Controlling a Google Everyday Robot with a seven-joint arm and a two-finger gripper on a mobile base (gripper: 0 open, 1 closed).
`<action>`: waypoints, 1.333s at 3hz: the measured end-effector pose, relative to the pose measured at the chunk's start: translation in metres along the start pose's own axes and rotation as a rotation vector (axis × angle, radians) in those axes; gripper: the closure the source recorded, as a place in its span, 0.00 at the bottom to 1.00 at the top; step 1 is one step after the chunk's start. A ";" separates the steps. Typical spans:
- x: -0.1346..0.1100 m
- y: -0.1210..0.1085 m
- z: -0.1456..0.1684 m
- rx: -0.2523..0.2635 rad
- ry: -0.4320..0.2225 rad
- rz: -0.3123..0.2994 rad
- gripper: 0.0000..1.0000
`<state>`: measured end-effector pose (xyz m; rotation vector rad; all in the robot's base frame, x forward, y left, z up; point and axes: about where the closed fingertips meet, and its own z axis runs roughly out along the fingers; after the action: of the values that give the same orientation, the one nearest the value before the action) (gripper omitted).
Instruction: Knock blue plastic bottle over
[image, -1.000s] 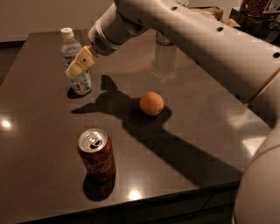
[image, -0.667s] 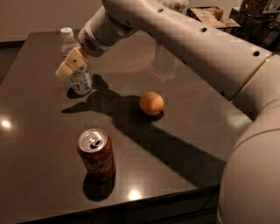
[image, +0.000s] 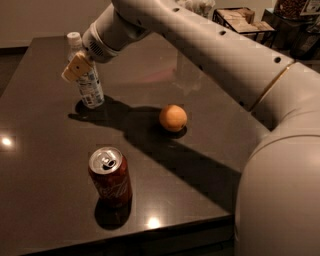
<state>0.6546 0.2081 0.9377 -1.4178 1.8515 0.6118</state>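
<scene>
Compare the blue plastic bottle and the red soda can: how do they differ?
The blue plastic bottle is taller, clear, white-capped; the red soda can is shorter, opaque. The gripper is at the bottle's upper part; the can stands apart, nearer. Both are on the table.

This looks like an indoor break area or test room of an office or lab, though which cannot be told. A dark, glossy, stone-like worktop (image: 35, 200) mirrors ceiling lights and carries snack things: a red soda can (image: 111, 180), a round orange fruit (image: 173, 118) and a small clear plastic bottle with a white cap (image: 91, 91). A large white robot arm (image: 210, 55) holds its cream-coloured gripper (image: 75, 67) over the worktop's far left, at that bottle's upper part, while a plain pale wall (image: 30, 20) and a dark wire-frame stand of brown boxes (image: 239, 17) stand behind.
</scene>
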 end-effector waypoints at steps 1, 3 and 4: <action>-0.001 -0.003 -0.013 -0.035 0.003 -0.024 0.64; 0.012 -0.035 -0.068 -0.057 0.149 -0.289 1.00; 0.039 -0.046 -0.083 -0.075 0.287 -0.443 1.00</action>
<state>0.6726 0.1099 0.9628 -1.9724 1.6499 0.2667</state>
